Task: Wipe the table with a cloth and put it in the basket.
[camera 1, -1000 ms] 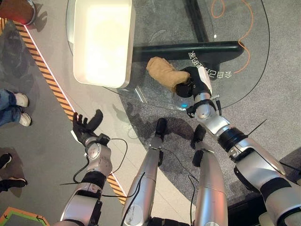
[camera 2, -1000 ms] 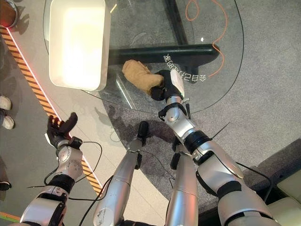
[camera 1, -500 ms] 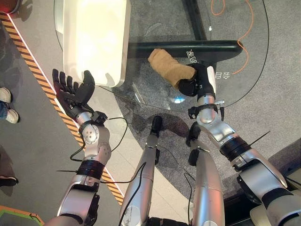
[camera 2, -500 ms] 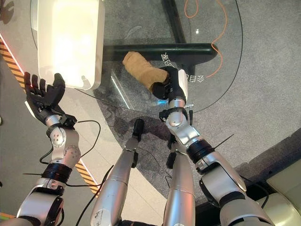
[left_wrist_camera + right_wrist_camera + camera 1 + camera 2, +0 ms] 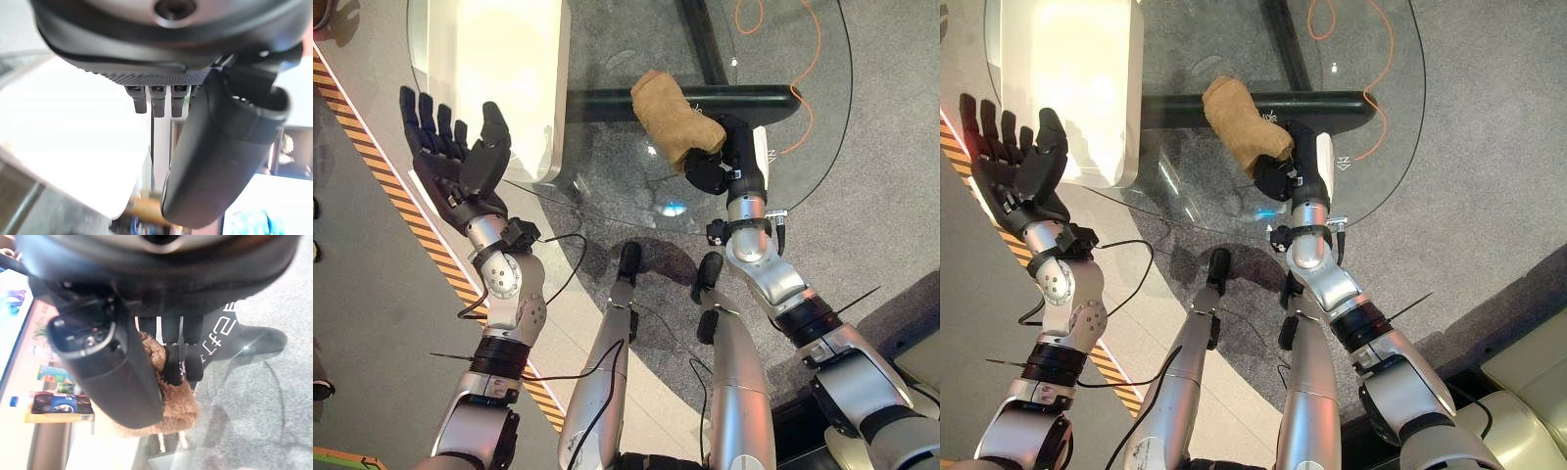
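A tan fuzzy cloth (image 5: 671, 117) is held up over the round glass table (image 5: 822, 127), and my right hand (image 5: 729, 162) is shut on its near end. In the right wrist view the cloth (image 5: 171, 401) sits pinched between the thumb and the curled fingers (image 5: 178, 362). A white basket (image 5: 504, 69) stands on the table's left part. My left hand (image 5: 450, 162) is raised beside the basket's near left corner, fingers straight and spread, holding nothing. The left wrist view shows the thumb (image 5: 220, 152) and straight fingers (image 5: 156, 100) with the basket's pale wall beyond.
A dark table base bar (image 5: 626, 98) runs under the glass behind the cloth. An orange cable (image 5: 808, 69) curls inside the table's right edge. An orange-and-black striped floor line (image 5: 372, 162) runs along the left.
My left hand has risen from low by the striped line up beside the basket, fingers still spread. My right hand has lifted the cloth a little higher over the glass. The camera has shifted.
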Robot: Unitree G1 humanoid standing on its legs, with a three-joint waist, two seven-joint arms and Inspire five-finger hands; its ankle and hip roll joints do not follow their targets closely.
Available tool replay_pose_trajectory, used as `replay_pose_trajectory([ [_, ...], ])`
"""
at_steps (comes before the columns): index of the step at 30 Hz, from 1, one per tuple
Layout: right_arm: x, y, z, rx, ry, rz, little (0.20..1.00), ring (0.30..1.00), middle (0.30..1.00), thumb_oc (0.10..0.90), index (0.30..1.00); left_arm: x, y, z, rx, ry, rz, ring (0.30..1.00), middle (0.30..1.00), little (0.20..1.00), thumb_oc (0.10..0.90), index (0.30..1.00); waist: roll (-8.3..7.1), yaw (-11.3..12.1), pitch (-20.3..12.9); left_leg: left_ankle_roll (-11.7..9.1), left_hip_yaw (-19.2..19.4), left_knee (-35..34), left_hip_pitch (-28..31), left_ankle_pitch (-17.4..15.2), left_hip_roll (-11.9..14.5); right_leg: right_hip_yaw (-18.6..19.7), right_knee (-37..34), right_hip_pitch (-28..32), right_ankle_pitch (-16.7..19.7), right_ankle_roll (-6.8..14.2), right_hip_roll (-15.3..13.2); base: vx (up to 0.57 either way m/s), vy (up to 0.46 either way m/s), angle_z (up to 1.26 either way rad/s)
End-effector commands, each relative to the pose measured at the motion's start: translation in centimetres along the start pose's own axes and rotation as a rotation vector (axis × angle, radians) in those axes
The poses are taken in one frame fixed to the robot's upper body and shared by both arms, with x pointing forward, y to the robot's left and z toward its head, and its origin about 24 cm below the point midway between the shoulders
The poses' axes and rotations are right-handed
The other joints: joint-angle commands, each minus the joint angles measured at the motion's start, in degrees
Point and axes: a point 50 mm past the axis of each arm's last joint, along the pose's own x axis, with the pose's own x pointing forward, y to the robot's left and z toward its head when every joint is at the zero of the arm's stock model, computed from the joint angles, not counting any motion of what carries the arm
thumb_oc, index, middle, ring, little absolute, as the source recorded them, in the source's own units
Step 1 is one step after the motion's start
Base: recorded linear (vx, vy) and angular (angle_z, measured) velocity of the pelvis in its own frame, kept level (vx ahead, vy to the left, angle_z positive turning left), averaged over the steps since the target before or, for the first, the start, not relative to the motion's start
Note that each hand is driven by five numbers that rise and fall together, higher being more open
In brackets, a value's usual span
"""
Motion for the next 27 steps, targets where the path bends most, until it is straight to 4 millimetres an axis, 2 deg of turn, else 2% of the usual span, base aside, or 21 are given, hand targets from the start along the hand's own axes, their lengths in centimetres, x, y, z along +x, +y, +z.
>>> replay_pose_trajectory([
  [1,-0.5,0.3,9.5,0.225,-0.47,0.006,0.2,0.3,0.3,0.1,0.3,0.8,-2.3,3.4,-0.125,-0.136,-0.18,0.9,0.9,0.9,0.8,0.9,-0.04,-0.07,-1.7,3.83,5.09,0.99,1.55,-3.14,-4.27,-1.44,-1.88,3.0,-2.16,2.0,2.93,0.0,0.0,0.0],
  [10,-1.6,-0.6,11.7,0.257,-0.59,0.045,0.2,0.3,0.3,0.1,0.3,-0.1,-5.1,1.3,-0.406,0.12,-0.355,0.9,0.9,0.9,0.8,0.9,-0.01,-2.01,-1.7,4.18,5.99,1.43,1.46,-3.42,-4.34,-0.76,-2.21,2.55,-1.4,2.52,2.98,0.0,0.008,0.0],
  [17,-2.5,-1.1,12.7,0.284,-0.677,0.076,0.2,0.3,0.3,0.1,0.3,-0.3,-6.4,0.6,-0.549,0.219,-0.395,0.9,0.9,0.9,0.8,0.9,-0.08,-3.37,-1.7,4.35,6.77,1.56,1.8,-3.72,-4.23,-0.31,-2.65,2.65,-1.08,2.74,2.97,0.0,0.005,-0.03],
  [27,-2.9,-0.5,14.1,0.312,-0.737,0.129,0.2,0.3,0.3,0.1,0.3,-0.1,-8.4,0.5,-0.683,0.292,-0.415,0.9,0.9,0.9,0.8,0.9,0.02,-4.39,-1.7,4.17,7.43,1.61,2.06,-3.7,-3.86,0.28,-2.62,2.76,-1.21,2.7,3.0,0.0,0.004,-0.02],
])
